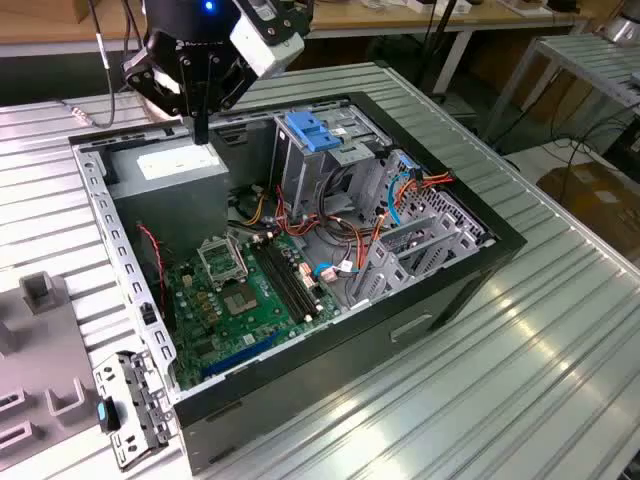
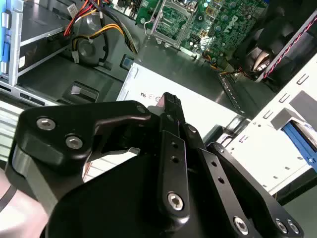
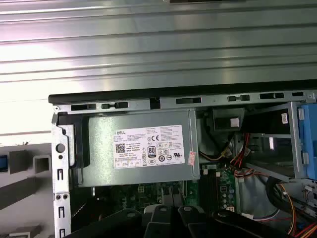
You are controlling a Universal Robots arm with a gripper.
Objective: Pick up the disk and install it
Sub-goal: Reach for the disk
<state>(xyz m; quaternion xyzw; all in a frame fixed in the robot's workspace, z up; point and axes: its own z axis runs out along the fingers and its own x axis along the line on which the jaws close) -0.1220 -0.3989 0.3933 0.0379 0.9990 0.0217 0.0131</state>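
Note:
My gripper [image 1: 201, 136] hangs at the back of the open computer case [image 1: 470, 262], on the exterior view's left. Its black fingers point straight down and stand shut together with nothing between them. The tips hover just above the grey power-supply box [image 1: 175, 170] with its white sticker. In the second wrist view the gripper [image 2: 171, 100] ends over that same white sticker [image 2: 198, 106]. The disk is out of view. The grey drive cage [image 1: 300, 165] with the blue plastic latch [image 1: 312, 131] stands to the exterior view's right of the gripper.
A green motherboard [image 1: 245, 300] lies on the case floor, with red, orange and blue cables [image 1: 395, 200] around the cage. Grey fixture blocks [image 1: 40, 290] and a loose metal bracket [image 1: 130, 405] sit outside the case at the exterior view's left. The ribbed metal table [image 1: 540, 330] surrounds the case.

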